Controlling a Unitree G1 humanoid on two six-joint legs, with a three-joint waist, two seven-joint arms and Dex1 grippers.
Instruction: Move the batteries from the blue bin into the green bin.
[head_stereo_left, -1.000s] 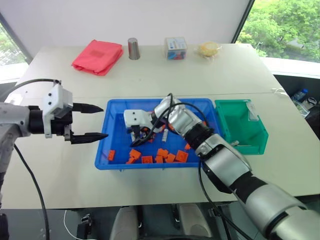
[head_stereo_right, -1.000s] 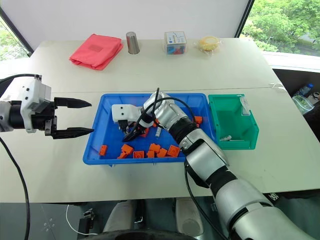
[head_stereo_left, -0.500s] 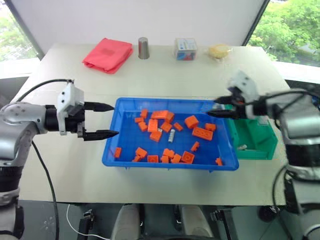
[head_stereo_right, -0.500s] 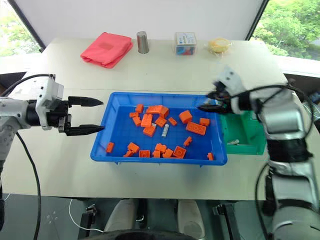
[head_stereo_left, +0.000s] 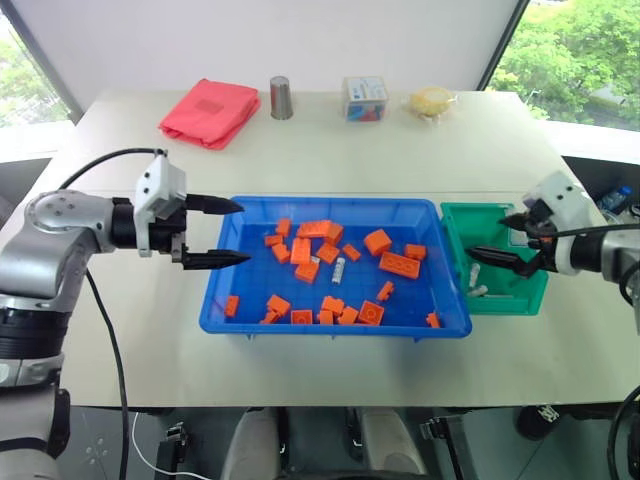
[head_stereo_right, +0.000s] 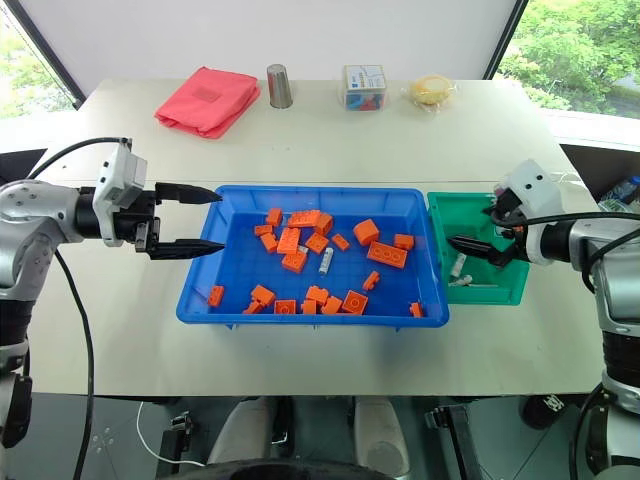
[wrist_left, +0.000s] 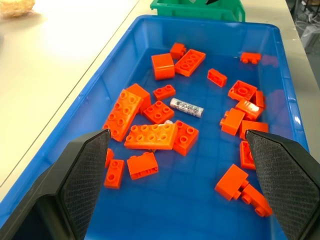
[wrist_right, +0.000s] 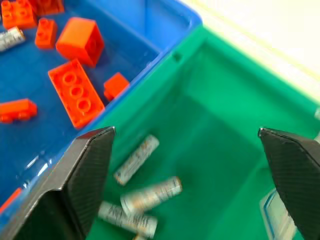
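3 silver-white batteries (wrist_right: 145, 197) lie in the green bin (wrist_right: 225, 130); right gripper (wrist_right: 187, 150) spread wide above, empty.

You can't read the green bin's (wrist_right: 220, 115) white label (wrist_right: 276, 210); the wrist view's edge cuts it, and its batteries (wrist_right: 150, 195) blur.

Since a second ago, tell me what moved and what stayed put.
The right gripper swung out of the blue bin toward the robot's right, now open over the green bin, where batteries lie. Two batteries remain among the orange bricks. The left gripper stayed open at the blue bin's left end.
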